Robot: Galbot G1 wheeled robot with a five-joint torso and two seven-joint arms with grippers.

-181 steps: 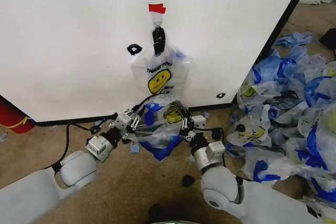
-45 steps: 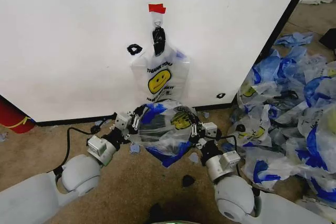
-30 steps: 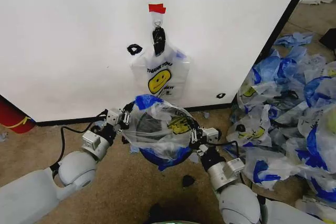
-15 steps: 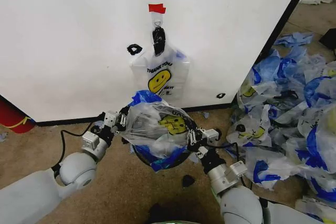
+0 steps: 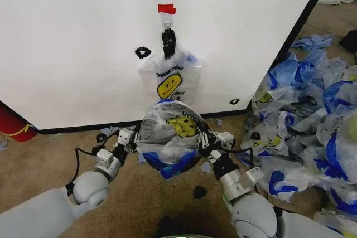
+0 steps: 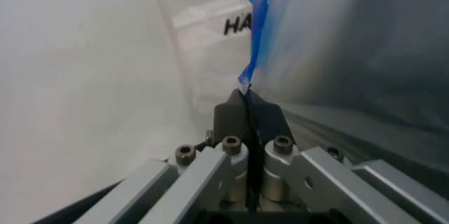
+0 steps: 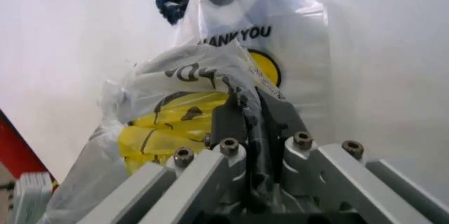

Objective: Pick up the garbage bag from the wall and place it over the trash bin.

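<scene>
garbage bag [image 5: 167,129]: thin glossy crinkled plastic | wall [image 5: 72,43]: smooth matt

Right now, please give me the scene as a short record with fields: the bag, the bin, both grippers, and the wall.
garbage bag: stretched open between both grippers, low before the wall
trash bin: mostly covered by the bag; dark rim shows beneath
left gripper: shut on the bag's edge, at its left side
right gripper: shut on the bag's edge, at its right side
wall: another smiley bag hangs from the hook
bag heap: on the floor, robot's right

Bright, even light; wrist views blur close up.
</scene>
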